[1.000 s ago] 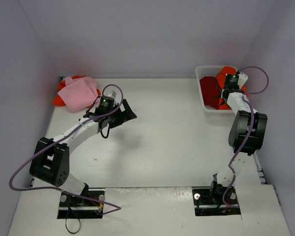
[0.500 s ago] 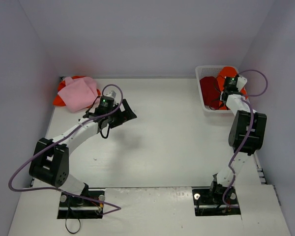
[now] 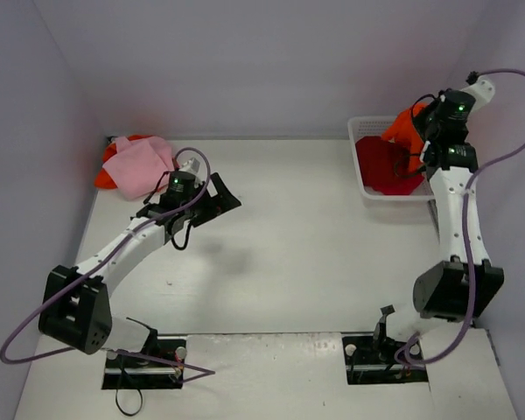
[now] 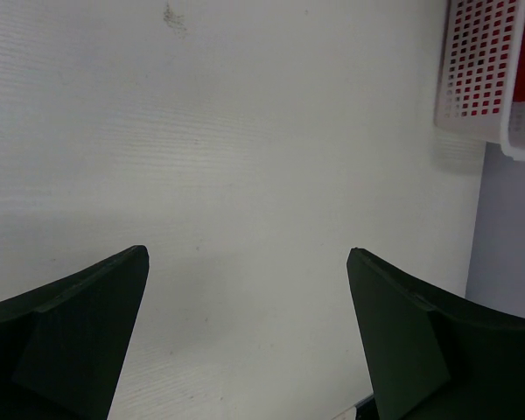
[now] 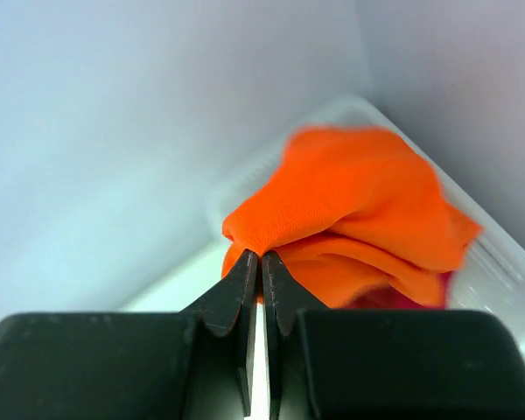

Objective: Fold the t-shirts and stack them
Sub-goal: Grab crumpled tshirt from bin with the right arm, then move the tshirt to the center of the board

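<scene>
1. White flat table [image 3: 297, 254]: largest item. Most of it lies bare btwn the two arms.
2. White plastic lattice basket [image 3: 360, 171]: far-right corner, by the wall. It holds a deep crimson cloth t-shirt [image 3: 387, 166], crumpled inside.
3. Pale pink cloth t-shirt [image 3: 142, 164]: far-left corner, lying on top of a second orange cloth [image 3: 105, 179]. We can't tell how neatly either is folded.
4. Bright orange cloth t-shirt [image 3: 402, 127]: bunched, hanging over the basket's far end, w/ its lower folds near the crimson tee.
5. Right gripper [image 5: 261, 255]: jaws clenched on a pinch of the orange tee's top fold, high above the basket.
6. Left gripper [image 4: 247, 254]: fingers spread wide, grasping nothing, hovering over bare table left of centre.
7. Step in hand (our reading): drawing the orange tee out of the basket. The next move calls for carrying it clear of the rim to open table and laying it flat w/o dragging the crimson tee along. The left gripper is too far off to take a second corner yet.
8. Views:
   - Only the top cam shows both arms, the pink pile & where the basket sits.
   - Only the right wrist cam shows the pinch itself, close up.
   - The left wrist cam shows just table plus the basket's lattice wall w/ red behind it.
</scene>
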Available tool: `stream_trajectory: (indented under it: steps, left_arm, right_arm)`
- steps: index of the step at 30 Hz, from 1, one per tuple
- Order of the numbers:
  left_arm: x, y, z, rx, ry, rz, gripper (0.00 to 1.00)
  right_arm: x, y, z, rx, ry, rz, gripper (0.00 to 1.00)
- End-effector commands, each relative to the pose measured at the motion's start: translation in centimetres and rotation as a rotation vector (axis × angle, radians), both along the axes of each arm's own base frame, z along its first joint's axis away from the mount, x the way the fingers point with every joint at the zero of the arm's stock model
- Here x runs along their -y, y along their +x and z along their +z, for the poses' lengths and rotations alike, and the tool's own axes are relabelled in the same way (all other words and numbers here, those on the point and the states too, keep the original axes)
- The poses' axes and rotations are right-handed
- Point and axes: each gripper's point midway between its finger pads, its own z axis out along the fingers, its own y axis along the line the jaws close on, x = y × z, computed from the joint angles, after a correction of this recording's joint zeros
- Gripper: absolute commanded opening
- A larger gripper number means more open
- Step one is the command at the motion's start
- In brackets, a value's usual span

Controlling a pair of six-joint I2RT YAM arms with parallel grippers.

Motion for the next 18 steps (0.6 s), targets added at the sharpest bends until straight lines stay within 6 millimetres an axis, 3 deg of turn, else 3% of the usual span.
stream_trajectory:
  steps: [1, 7, 11, 18]
  left_arm:
    - [-0.1, -0.1, 5.3, 0.125, -0.066, 0.004, 0.91]
    - [-1.3, -1.7, 9.3, 0.211, -0.076, 0.033, 0.91]
    - [-1.8, -2.5, 11.3, 0.247, -0.088, 0.043, 0.91]
    - [-2.4, -3.8, 14.1, 0.309, -0.11, 0.048, 0.91]
  right_arm:
    - [-2.7, -3.3, 12.0, 0.306, 0.026, 0.092, 0.0]
    - [-5.4, -6.8, 17.6, 0.434, 0.038, 0.213, 0.0]
    - [-7.5, -8.3, 18.8, 0.464, 0.073, 0.313, 0.0]
    - [-12.0, -11.0, 18.8, 0.473, 0.193, 0.536, 0.0]
